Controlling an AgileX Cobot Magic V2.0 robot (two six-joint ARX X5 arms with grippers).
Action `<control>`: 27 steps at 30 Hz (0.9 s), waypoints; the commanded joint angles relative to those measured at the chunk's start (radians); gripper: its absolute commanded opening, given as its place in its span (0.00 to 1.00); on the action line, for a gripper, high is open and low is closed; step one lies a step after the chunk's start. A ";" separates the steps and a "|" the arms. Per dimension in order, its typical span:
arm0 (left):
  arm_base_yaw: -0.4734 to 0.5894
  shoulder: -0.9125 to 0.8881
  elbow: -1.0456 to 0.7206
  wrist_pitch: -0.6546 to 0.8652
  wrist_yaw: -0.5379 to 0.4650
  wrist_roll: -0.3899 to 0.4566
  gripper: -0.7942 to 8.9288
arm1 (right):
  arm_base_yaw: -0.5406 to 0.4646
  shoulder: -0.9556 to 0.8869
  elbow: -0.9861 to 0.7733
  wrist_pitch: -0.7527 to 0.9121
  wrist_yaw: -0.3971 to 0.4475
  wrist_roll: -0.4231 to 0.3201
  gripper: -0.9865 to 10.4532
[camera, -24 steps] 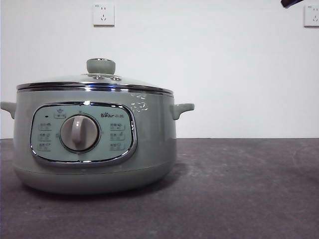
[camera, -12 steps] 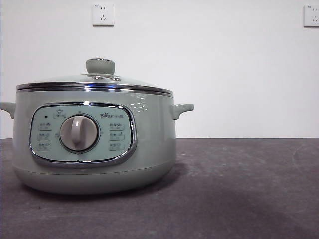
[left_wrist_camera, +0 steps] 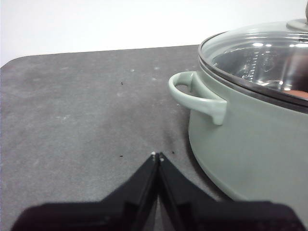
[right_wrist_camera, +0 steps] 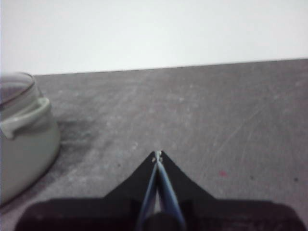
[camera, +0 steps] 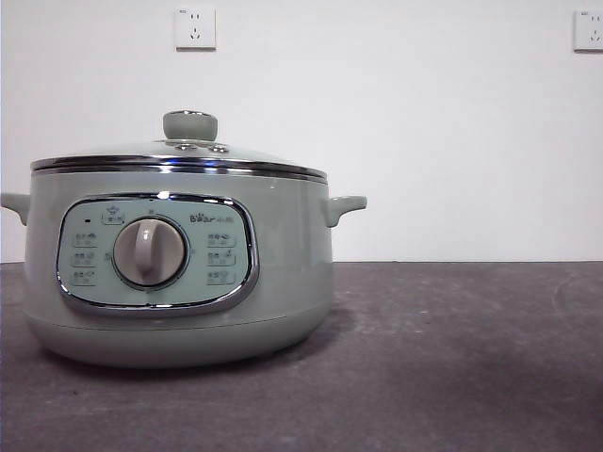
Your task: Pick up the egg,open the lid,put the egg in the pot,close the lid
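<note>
Your dark, scuffed matte tabletop [camera: 452, 358] fills the lower half of the front frame, and on its left stands the round sage-green pot [camera: 179, 273] with its domed glass lid [camera: 179, 155] seated, chrome rim shut all round. Through the glass at the right edge of the left wrist frame you may catch an orange-brown patch, likely the egg [left_wrist_camera: 299, 91], though you can't be sure. Your left tool [left_wrist_camera: 157, 156] and right tool [right_wrist_camera: 158, 154] both hover closed and empty; bumping the pot's handle could shift that smooth lid.
</note>
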 commanded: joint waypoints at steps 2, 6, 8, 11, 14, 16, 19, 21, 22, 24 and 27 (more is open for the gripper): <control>0.003 -0.003 -0.016 0.005 0.002 -0.006 0.08 | -0.002 -0.003 -0.024 -0.027 -0.001 0.015 0.09; 0.003 -0.003 -0.016 0.006 0.001 -0.006 0.08 | -0.002 -0.003 -0.024 -0.061 0.000 0.016 0.09; 0.003 -0.003 -0.016 0.005 0.000 -0.006 0.08 | -0.001 0.000 -0.024 -0.061 -0.001 0.032 0.09; 0.003 -0.003 -0.016 0.006 0.001 -0.006 0.08 | -0.002 0.009 -0.024 -0.061 0.012 0.030 0.09; 0.003 -0.003 -0.016 0.006 0.001 -0.006 0.08 | -0.002 0.011 -0.024 -0.061 0.011 0.030 0.09; 0.003 -0.003 -0.016 0.006 0.000 -0.006 0.08 | -0.002 0.011 -0.024 -0.061 0.009 0.030 0.09; 0.003 -0.003 -0.016 0.006 0.001 -0.006 0.08 | -0.002 0.011 -0.024 -0.061 0.010 0.030 0.09; 0.003 -0.003 -0.016 0.006 0.000 -0.006 0.08 | -0.002 0.011 -0.024 -0.061 0.009 0.030 0.09; 0.003 -0.003 -0.016 0.006 0.000 -0.006 0.08 | -0.002 0.011 -0.024 -0.061 0.010 0.030 0.09; 0.003 -0.003 -0.016 0.006 0.001 -0.006 0.08 | -0.002 0.011 -0.024 -0.061 0.010 0.030 0.09; 0.003 -0.003 -0.016 0.006 0.000 -0.006 0.08 | -0.002 0.011 -0.024 -0.061 0.010 0.030 0.09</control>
